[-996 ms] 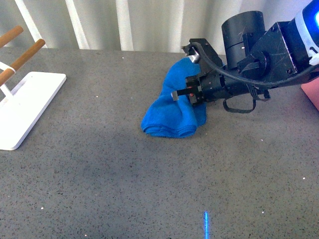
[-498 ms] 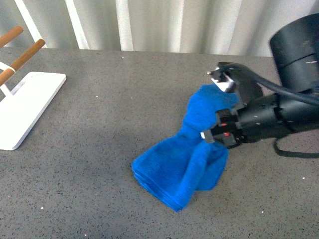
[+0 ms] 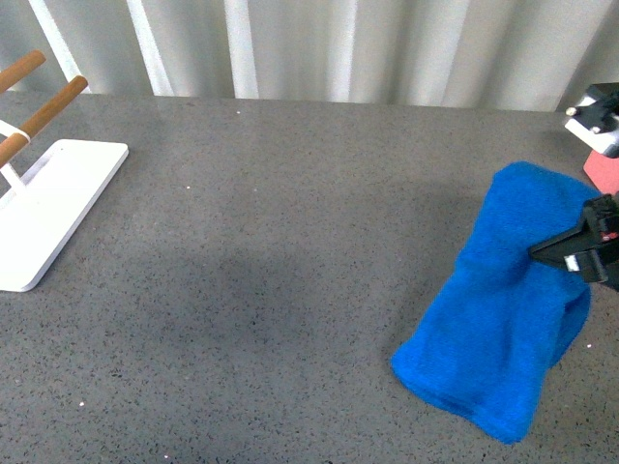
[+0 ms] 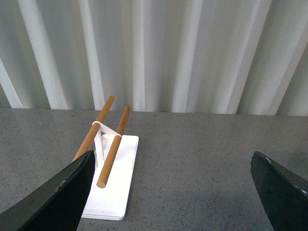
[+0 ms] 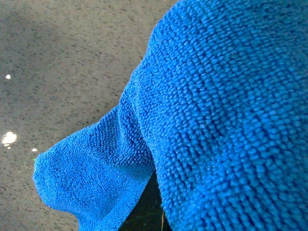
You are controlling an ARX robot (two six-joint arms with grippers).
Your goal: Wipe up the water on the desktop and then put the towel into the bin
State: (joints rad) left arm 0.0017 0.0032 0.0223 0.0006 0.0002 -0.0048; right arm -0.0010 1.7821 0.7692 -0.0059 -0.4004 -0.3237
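1. The right claw [image 3: 578,184] is clenched on the upper part of the towel [image 3: 503,319], the cloth pinched between its two fingers. In the right wrist view the towel [image 5: 216,96] fills most of the picture, with one loose corner drooping.
2. The towel hangs from that grip at the right side of the bench [image 3: 290,242]. I cannot tell whether its lower fold touches the surface.
3. The bin [image 3: 602,174] shows only as a pink sliver just beside the claw, at the picture's right edge.
4. Judging by this, the wiping seems over and the carry to the bin is in hand. A faint darker patch mid-bench may be damp or shadow.
5. The next move calls for lifting the cloth so its hanging end clears the bin's rim, moving right, then letting go.
6. The left claw [image 4: 173,192] is spread wide and holds nothing.
7. The white stand [image 3: 48,203] with wooden rods sits well apart at the far left, so the only tight edge is the bin's rim.
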